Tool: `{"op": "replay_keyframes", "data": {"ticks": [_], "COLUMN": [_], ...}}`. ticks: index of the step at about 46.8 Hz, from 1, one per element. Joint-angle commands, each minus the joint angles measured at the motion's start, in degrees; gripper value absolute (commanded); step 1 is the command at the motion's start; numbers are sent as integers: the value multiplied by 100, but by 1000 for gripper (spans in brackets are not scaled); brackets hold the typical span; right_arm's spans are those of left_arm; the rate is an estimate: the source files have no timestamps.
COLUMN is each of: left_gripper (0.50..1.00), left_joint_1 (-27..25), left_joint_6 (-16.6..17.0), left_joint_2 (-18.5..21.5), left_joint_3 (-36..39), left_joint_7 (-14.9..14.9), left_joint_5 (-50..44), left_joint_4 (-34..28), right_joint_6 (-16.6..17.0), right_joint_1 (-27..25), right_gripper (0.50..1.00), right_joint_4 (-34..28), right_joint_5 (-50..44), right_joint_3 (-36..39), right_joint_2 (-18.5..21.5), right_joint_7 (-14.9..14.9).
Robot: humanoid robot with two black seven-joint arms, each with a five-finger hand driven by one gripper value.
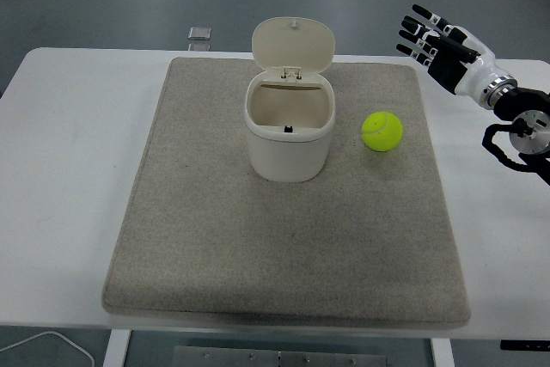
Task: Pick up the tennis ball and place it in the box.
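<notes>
Yellow tennis ball (381, 131) beside box (289, 131) (lid up), right hand (438, 47) spread

We see a matt, coarse-woven grey cloth mat (288, 204) covering a smooth white table (73, 143) with a faint sheen. At centre, the cream box (288, 122) looks like smooth plastic, softly glossy. The tennis ball (381, 131), right of centre, is fuzzy yellow-green felt. At upper right, the right hand (443, 49) shows glossy black and white hard shells with metallic wrist rings.
</notes>
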Motion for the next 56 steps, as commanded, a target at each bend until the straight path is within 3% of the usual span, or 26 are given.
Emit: {"op": "replay_keyframes", "data": {"ticks": [1,15,30,49,56], "left_gripper": [996,996,996,996,996], "left_joint_1": [0,0,0,0,0], "left_joint_6": [0,0,0,0,0], "left_joint_2": [0,0,0,0,0], "left_joint_3": [0,0,0,0,0], "left_joint_7": [1,1,1,1,1], "left_joint_5": [-1,-1,-1,-1,-1], "left_joint_4": [0,0,0,0,0], "right_joint_6": [2,11,29,819,925], "right_joint_1": [8,184,325,685,922], "right_gripper": [930,930,930,930,930], "right_joint_4": [-7,2,11,20,64], "right_joint_5": [-202,-571,-1889,-4227,-4912], "right_joint_3": [0,-52,-105,-482,-895], "right_joint_2": [0,-71,-106,-334,-501], "right_joint_7": [0,-9,-18,-9,0]}}
